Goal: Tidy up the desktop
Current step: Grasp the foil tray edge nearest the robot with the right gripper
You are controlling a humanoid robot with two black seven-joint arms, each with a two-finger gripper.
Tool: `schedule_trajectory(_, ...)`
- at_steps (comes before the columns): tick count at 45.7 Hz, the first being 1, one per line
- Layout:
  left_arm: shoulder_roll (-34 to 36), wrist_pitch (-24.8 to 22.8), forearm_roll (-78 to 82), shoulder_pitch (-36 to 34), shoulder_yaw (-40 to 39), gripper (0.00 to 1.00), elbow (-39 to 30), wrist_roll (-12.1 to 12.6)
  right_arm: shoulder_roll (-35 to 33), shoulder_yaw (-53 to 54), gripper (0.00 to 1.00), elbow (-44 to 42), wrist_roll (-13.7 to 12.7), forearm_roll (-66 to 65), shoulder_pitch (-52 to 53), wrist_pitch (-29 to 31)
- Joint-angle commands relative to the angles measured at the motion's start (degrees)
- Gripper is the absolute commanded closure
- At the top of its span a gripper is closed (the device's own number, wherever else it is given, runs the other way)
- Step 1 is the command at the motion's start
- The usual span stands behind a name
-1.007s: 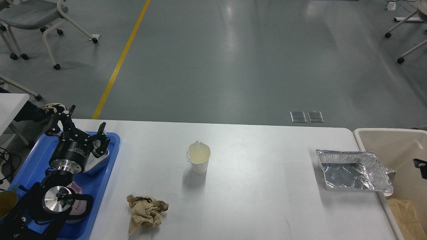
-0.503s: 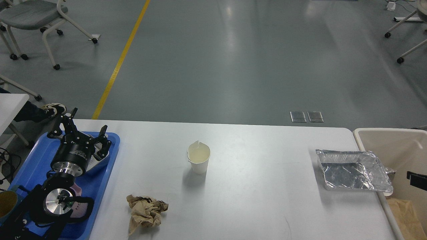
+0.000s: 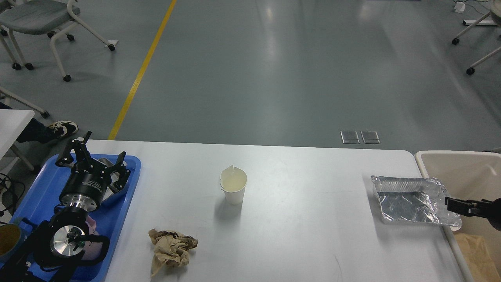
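The white desktop point(image 3: 305, 239) carries a white paper cup point(image 3: 233, 187) at its middle, a crumpled brown paper ball point(image 3: 171, 247) at the front left and an empty foil tray point(image 3: 409, 199) at the right. My left gripper point(image 3: 100, 156) is open above the blue tray point(image 3: 123, 203), with a shiny metal bowl point(image 3: 105, 161) showing between its fingers. My right gripper point(image 3: 456, 205) comes in from the right edge as one dark bar at the foil tray's right rim. Its fingers cannot be told apart.
A beige bin point(image 3: 458, 168) stands off the table's right end with brown paper point(image 3: 477, 250) in it. A mug point(image 3: 8, 237) and a pink object point(image 3: 92, 225) lie in the blue tray, partly behind my left arm. Chairs stand on the floor beyond.
My right gripper has come in from the right edge up to the foil tray's rim. My left gripper has shifted slightly down over the blue tray, still open.
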Motion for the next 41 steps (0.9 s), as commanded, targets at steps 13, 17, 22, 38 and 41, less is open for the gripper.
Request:
schedule_trajectory(13,-0.2,0.1,0.0,0.0,0.1,0.04,0.0,0.0,5.5,-8.5,0.0,-11.3,1.1,0.2,5.0,-4.9)
schedule_trajectory(17,-0.2,0.1,0.0,0.0,0.1,0.04,0.0,0.0,6.8,-8.5,0.0,-11.9,1.2,0.2,5.0,-4.9)
schedule_trajectory(22,-0.2,0.1,0.0,0.1,0.1,0.04,0.0,0.0,8.9,-8.5,0.0,-14.4,1.2,0.3,5.2,-4.9)
schedule_trajectory(38,0.0,0.1,0.0,0.4,0.7,0.04,0.0,0.0,12.2,-10.6,0.0,-20.7,1.2,4.3,6.9,-4.7)
schedule_trajectory(41,-0.1,0.2,0.0,0.7,0.7,0.04,0.0,0.0,12.5,-11.6,0.0,-21.7,1.2,5.3,7.1,-4.6)
